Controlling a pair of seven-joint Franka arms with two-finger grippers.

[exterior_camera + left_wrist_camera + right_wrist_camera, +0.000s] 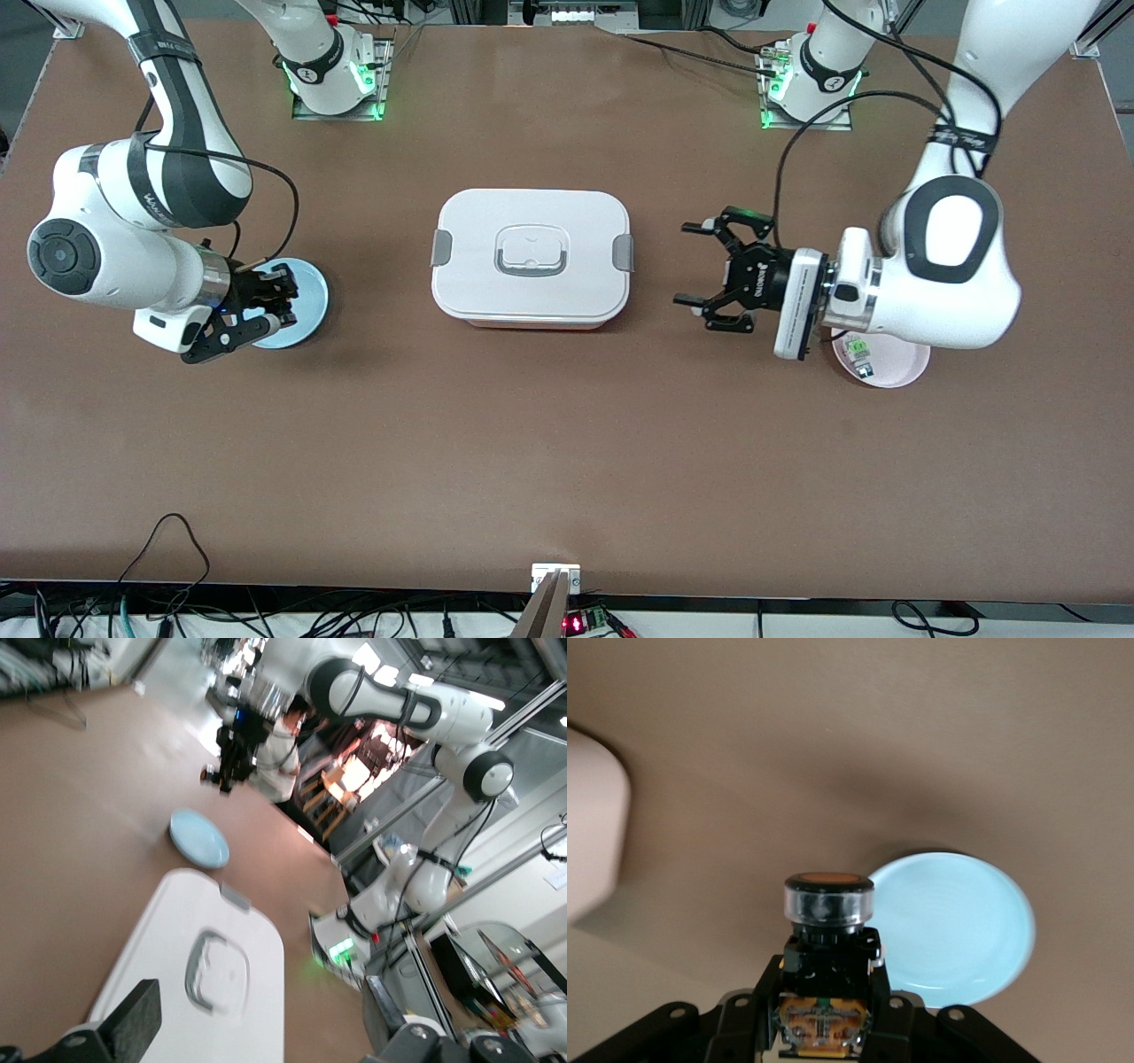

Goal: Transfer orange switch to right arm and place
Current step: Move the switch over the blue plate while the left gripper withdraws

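We judge the handover done and the placing step in hand. The right gripper point(826, 1028) has its fingers clamped on the black body of the orange switch point(828, 943), orange end pointing out past the fingertips. It hangs over the blue plate point(301, 306), which in the right wrist view lies just beside and below the switch's cap.

The left gripper point(704, 266) has its fingers spread apart and empty, hanging between the white lidded box point(532, 257) and the pink plate point(886, 365); that arm is drawing back.

Next move, in our judgement: bring the switch squarely over the blue plate, lower, then part the fingers.

Surface: bare brown table point(567, 461), cables along its edge; shelving and frames of the room show in the left wrist view.
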